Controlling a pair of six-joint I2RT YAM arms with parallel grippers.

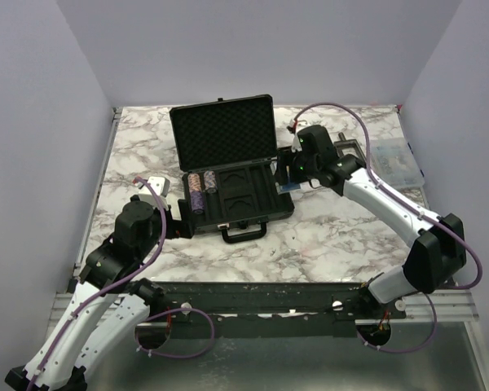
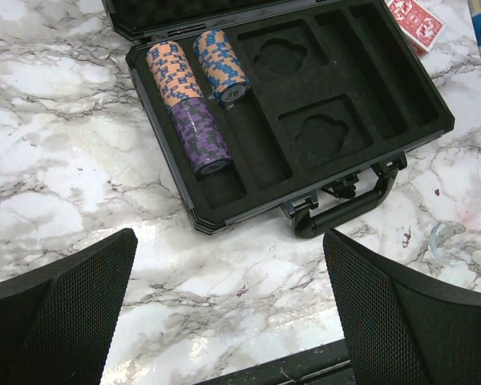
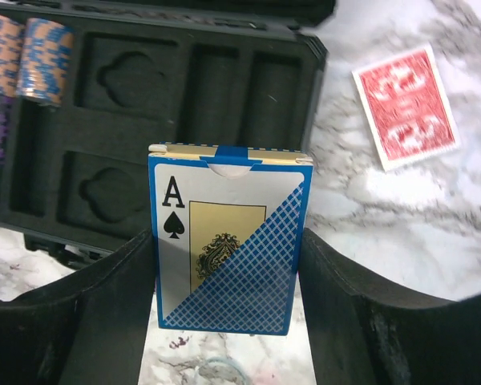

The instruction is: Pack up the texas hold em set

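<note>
The black case (image 1: 265,208) lies open mid-table, foam lid up, handle (image 1: 243,233) toward me. Three chip stacks (image 1: 200,189) lie in its left slots, also in the left wrist view (image 2: 194,88). My right gripper (image 1: 292,181) is shut on the blue card deck (image 3: 228,249), held above the table just right of the case (image 3: 184,88). The red card deck (image 3: 404,106) lies flat on the marble beyond. My left gripper (image 2: 228,313) is open and empty, hovering near the case's front left corner (image 2: 204,220).
A clear plastic compartment box (image 1: 395,163) sits at the right edge. White walls close off the marble table (image 1: 334,236) at the back and sides.
</note>
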